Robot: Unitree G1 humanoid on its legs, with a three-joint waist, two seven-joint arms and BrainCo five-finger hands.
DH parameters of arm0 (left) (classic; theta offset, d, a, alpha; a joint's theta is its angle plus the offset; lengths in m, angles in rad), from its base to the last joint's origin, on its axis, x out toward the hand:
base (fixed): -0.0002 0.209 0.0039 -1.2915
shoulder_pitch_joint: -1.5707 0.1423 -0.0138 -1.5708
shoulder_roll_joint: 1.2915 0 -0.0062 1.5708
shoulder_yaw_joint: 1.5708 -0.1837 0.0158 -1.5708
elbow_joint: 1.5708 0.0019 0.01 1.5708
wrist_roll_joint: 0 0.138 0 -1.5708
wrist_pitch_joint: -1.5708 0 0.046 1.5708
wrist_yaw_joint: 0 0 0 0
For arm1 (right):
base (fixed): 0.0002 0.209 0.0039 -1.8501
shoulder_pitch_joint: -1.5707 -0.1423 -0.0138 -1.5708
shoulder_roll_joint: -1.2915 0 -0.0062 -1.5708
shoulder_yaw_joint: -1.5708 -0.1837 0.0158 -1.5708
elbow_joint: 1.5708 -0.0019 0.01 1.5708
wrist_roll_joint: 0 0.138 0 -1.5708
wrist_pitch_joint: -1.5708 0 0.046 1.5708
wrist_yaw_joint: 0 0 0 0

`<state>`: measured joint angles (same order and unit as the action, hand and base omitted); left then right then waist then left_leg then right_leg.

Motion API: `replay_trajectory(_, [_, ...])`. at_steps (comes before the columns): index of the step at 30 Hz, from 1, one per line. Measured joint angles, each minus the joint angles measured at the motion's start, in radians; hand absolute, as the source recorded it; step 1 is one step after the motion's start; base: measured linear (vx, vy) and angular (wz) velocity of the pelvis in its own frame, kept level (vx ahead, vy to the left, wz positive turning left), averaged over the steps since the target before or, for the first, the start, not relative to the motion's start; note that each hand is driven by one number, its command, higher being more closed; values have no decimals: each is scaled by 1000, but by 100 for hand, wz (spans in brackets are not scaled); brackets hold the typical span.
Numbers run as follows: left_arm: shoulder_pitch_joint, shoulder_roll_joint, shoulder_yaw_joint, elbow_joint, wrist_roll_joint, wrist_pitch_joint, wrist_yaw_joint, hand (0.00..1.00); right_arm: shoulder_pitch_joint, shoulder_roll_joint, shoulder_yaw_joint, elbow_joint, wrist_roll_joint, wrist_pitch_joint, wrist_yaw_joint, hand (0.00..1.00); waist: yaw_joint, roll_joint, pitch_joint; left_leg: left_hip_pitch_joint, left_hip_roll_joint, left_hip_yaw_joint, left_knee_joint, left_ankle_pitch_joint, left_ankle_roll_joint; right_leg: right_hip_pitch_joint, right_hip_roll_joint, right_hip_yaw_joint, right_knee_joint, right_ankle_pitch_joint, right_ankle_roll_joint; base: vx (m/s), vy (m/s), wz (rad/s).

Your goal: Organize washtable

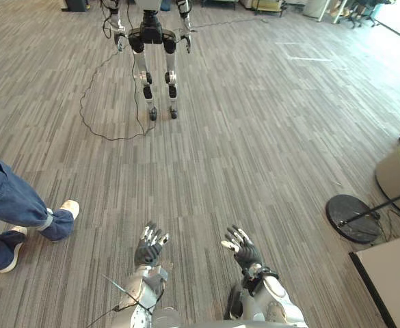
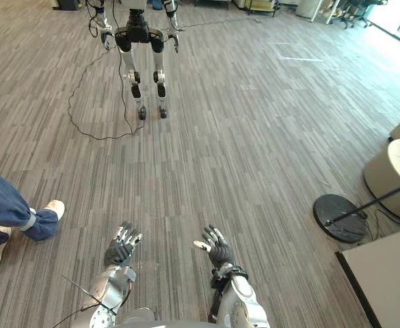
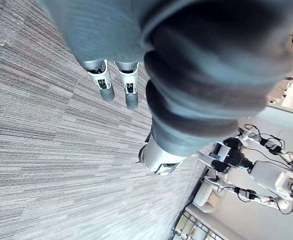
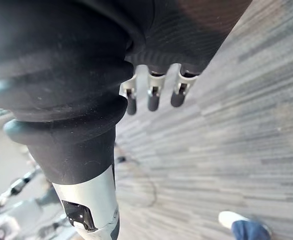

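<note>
Left hand [image 1: 150, 247] released, holding nothing | right hand [image 1: 241, 249] released, holding nothing | both above carpet [image 1: 254, 150] | person's leg [image 1: 11, 199] at left

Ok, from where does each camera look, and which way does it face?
Left eye view: on the head, facing down and forward at the carpet floor; left robot hand and right robot hand show, open.
Right eye view: beside it, same direction; both share a second robot, a person's leg, a black round base.
Left wrist view: on the left wrist, facing along its fingers to the floor.
Right wrist view: on the right wrist, facing along its fingers; the person's shoe shows, as in the eye views.
</note>
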<state>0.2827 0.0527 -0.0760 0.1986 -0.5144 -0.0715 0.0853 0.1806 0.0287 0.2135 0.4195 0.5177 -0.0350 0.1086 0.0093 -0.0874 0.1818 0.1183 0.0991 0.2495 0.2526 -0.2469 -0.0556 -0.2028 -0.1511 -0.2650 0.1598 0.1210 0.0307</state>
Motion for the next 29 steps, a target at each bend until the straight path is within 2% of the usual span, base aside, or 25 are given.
replay_trajectory(1, [2,-1,5,40,8,3,-3,0,12,-13,0,2,0,3,-1,0,5,19,-9,23,4,-27,13,-39,-25,8,5,0,49,2,-33,401,-210,34])
replay_trajectory(2, [2,-11,7,45,9,8,-5,0,10,-31,0,4,0,4,-1,0,6,46,-20,18,35,-30,24,-47,-30,11,28,2,48,2,-29,361,-181,35])
replay_trajectory(3, [21,-24,7,45,10,7,-19,0,8,-49,-12,3,-1,-1,0,0,-2,77,-39,1,68,-58,51,-60,-44,38,63,-11,-2,-28,-24,284,-93,15])
replay_trajectory(4, [21,-31,7,47,12,7,-20,0,1,-59,-18,5,-1,0,-1,0,4,94,-38,-3,90,-61,68,-65,-50,47,84,-14,-16,-43,-20,301,-141,19])
replay_trajectory(5, [20,-33,9,48,11,8,-17,0,-13,-66,-17,9,0,0,-9,0,6,96,-39,-45,113,-91,165,-62,-55,59,102,-23,-35,-63,-26,238,-151,15])
replay_trajectory(6, [20,-34,8,52,7,9,-17,0,-24,-67,-17,10,0,-1,-13,0,5,97,-37,-110,135,-138,309,-35,-64,101,118,-40,-67,-67,-33,242,-155,19])
replay_trajectory(7, [20,-37,9,53,6,9,-16,0,-24,-67,-17,13,0,-1,-16,0,6,94,-33,-139,143,-152,380,-10,-66,126,124,-43,-83,-70,-38,230,-122,22])
replay_trajectory(8, [22,-43,11,65,11,8,-11,0,-28,-66,-18,33,0,-4,-21,0,14,81,-25,-174,157,-166,462,-16,-64,172,123,-46,-109,-75,-44,190,-69,11])
replay_trajectory(9, [22,-46,11,71,20,8,-7,0,-27,-66,-22,40,-2,-4,-25,0,15,78,-23,-194,160,-152,459,-21,-55,195,120,-52,-124,-78,-45,179,-29,14])
replay_trajectory(11, [21,-54,20,73,63,8,6,0,-24,-64,-62,41,-22,-5,-41,0,15,74,-20,-229,156,-114,315,-21,-55,219,111,-63,-151,-76,-42,165,38,13])
replay_trajectory(12, [21,-56,34,75,76,8,7,0,-26,-65,-81,42,-24,-7,-46,0,16,85,-24,-231,143,-113,213,-9,-52,219,107,-63,-152,-68,-36,179,160,-11])
replay_trajectory(13, [21,-58,66,93,83,6,11,0,-24,-68,-101,67,-33,-15,-47,0,22,91,-28,-208,114,-104,103,58,-34,220,95,-53,-156,-60,-10,154,150,-19])
replay_trajectory(15, [24,-52,90,101,87,3,24,0,-6,-66,-108,73,-52,-23,-46,0,28,65,-37,-187,73,-92,47,72,-21,236,72,-47,-193,-44,15,174,135,-1])
replay_trajectory(20, [25,-37,91,121,95,-6,29,0,15,-53,-141,108,-102,-28,-46,0,31,53,-46,-121,6,-48,-49,93,0,249,19,-27,-219,-32,35,137,128,-8])
replay_trajectory(26, [3,-31,89,224,117,-16,28,0,3,-51,-186,207,-154,-31,-68,0,25,45,-52,-84,0,-17,-93,97,0,248,15,-4,-218,-32,35,26,24,-16])
replay_trajectory(29, [3,-33,85,271,134,-15,24,0,4,-52,-184,231,-157,-31,-70,0,9,39,-56,-70,3,0,-102,97,0,245,13,16,-215,-32,36,-37,8,-15])
